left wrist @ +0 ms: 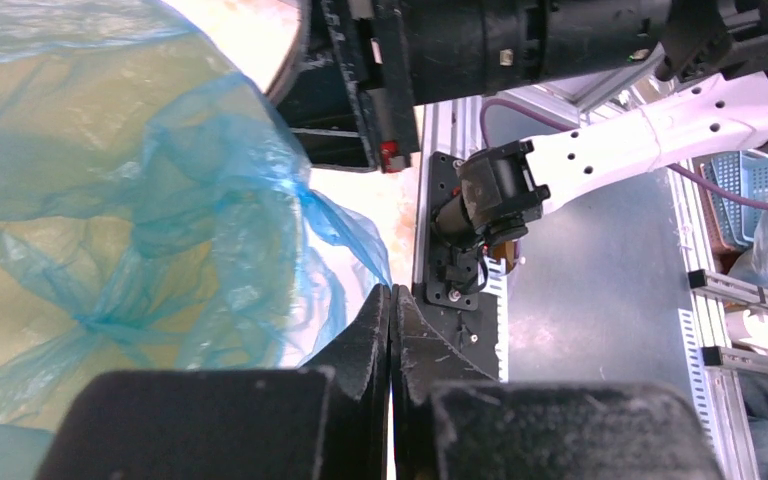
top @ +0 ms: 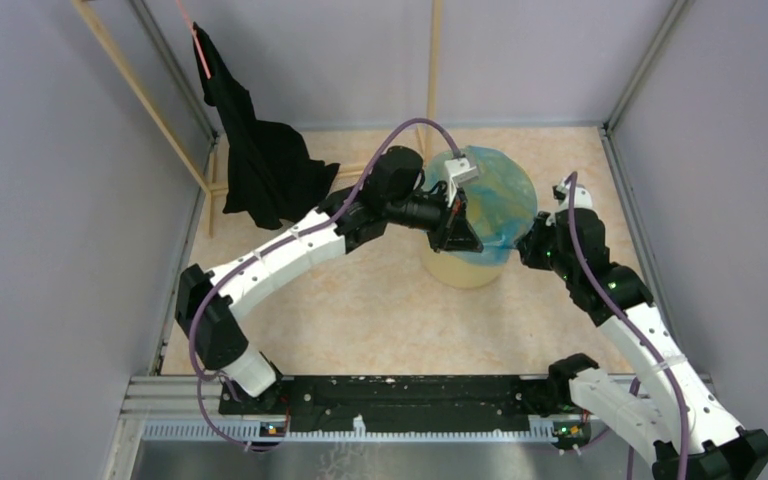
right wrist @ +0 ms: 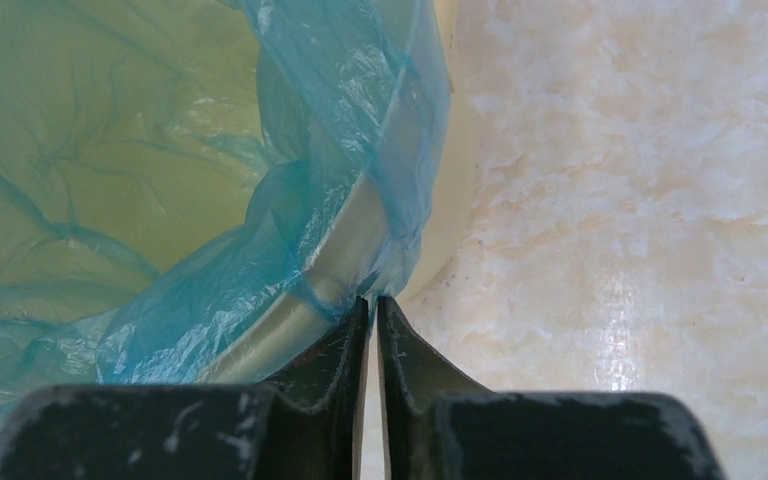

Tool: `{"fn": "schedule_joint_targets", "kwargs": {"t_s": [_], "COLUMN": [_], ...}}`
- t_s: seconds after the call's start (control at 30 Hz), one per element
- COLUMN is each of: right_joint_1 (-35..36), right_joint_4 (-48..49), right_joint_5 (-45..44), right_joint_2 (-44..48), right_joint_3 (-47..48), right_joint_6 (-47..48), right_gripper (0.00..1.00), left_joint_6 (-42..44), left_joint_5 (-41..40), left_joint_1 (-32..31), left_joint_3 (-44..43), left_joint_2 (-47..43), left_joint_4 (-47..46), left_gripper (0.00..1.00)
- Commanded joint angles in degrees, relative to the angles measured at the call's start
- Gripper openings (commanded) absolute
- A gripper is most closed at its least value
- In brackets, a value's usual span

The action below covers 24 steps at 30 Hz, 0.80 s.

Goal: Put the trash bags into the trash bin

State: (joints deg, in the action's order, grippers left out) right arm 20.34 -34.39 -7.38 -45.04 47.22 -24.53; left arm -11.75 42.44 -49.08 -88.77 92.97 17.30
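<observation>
The yellow trash bin stands upright at the middle back of the table. The light-blue trash bag lines its inside and is stretched over the rim. My left gripper is at the bin's front rim. In the left wrist view its jaws are shut, with a corner of the bag running into the tips. My right gripper is at the right rim. In the right wrist view it is shut on the bag's edge, just outside the bin wall.
A black cloth hangs from a wooden frame at the back left. Grey walls close in the table on three sides. The black base rail runs along the near edge. A blue basket sits off the table.
</observation>
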Motion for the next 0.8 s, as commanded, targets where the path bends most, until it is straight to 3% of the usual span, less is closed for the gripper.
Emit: {"fn": "schedule_joint_targets", "kwargs": {"t_s": [0.0, 0.2, 0.33, 0.5, 0.77], "right_joint_1": [-0.41, -0.39, -0.39, -0.39, -0.39], "right_joint_4": [1.83, 2.12, 0.19, -4.83, -6.07], "right_joint_5": [-0.15, -0.66, -3.90, -7.96, -1.89], "right_joint_2": [0.63, 0.66, 0.55, 0.57, -5.33], "right_joint_3": [-0.02, 0.14, 1.18, 8.05, 23.12], "right_joint_6": [-1.27, -2.16, -1.64, 3.13, 18.58], "right_gripper": [0.12, 0.27, 0.37, 0.50, 0.87], "left_joint_6": [0.35, -0.15, -1.52, -1.45, 0.21], "left_joint_5": [-2.42, -7.56, -15.82, -22.46, -25.03], "left_joint_1": [-2.22, -4.76, -5.41, -5.41, -5.41], "left_joint_3": [5.25, 14.48, 20.91, 23.82, 23.97], "left_joint_2": [-4.45, -7.60, -10.01, -10.07, -9.60], "left_joint_4": [-5.08, -8.06, -11.35, -12.64, -13.41], "left_gripper": [0.00, 0.00, 0.00, 0.00, 0.03]}}
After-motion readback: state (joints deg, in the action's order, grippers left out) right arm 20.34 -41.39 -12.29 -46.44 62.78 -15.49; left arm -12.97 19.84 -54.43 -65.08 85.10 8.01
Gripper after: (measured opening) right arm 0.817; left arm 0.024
